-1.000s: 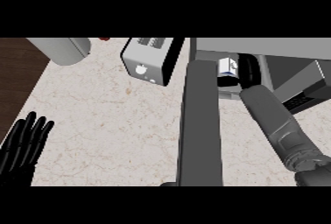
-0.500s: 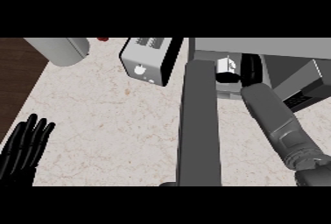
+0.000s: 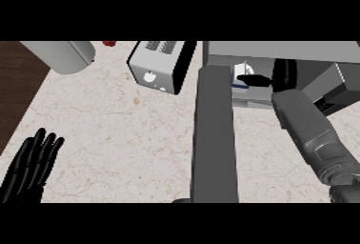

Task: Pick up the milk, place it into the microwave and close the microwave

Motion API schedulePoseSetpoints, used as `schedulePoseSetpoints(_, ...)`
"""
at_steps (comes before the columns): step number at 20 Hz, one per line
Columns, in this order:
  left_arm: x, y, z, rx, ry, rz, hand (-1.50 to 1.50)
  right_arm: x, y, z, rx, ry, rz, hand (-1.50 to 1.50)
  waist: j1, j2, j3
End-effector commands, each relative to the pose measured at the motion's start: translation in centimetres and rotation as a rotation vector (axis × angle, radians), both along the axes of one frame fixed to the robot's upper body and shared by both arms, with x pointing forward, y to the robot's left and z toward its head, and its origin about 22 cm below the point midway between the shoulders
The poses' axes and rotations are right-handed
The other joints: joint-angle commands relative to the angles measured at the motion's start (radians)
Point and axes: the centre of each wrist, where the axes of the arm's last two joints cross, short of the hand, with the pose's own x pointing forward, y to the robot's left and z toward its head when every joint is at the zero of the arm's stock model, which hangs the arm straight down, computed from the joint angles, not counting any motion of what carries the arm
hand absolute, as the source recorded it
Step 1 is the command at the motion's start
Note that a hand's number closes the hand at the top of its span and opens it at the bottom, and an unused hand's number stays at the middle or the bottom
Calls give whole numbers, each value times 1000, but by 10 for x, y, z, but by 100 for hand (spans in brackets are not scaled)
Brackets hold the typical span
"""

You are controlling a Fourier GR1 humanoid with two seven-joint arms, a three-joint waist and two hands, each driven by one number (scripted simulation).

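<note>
Milk (image 3: 239,71) inside microwave (image 3: 281,50), right hand (image 3: 280,76) curled round it

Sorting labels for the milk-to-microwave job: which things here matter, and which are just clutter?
Job: milk carton, microwave, its open door, right hand holding the carton.
Lying about: toaster, grey cylinder, small red object, left hand resting open at lower left.

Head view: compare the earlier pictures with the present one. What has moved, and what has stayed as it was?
The left hand, open, sank slightly toward the lower edge. The right hand, curled on the milk at the microwave, barely shifted; nothing was let go. The microwave's door stayed open; the toaster stayed put.
</note>
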Motion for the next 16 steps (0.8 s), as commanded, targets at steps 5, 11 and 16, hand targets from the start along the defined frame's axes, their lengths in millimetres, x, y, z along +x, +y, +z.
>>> schedulePoseSetpoints(5,-10,-6,4,5,11,15,-150,-5,-32,0,63,-22,3,-150,-19,-9,-1)
schedulePoseSetpoints(11,-13,-11,9,6,12,17,-150,-13,-28,-16,171,-28,95,-150,-20,-10,0)
schedulePoseSetpoints(16,-12,-9,6,-5,20,16,-150,-18,-40,-19,267,-26,149,-150,-40,-18,-2)
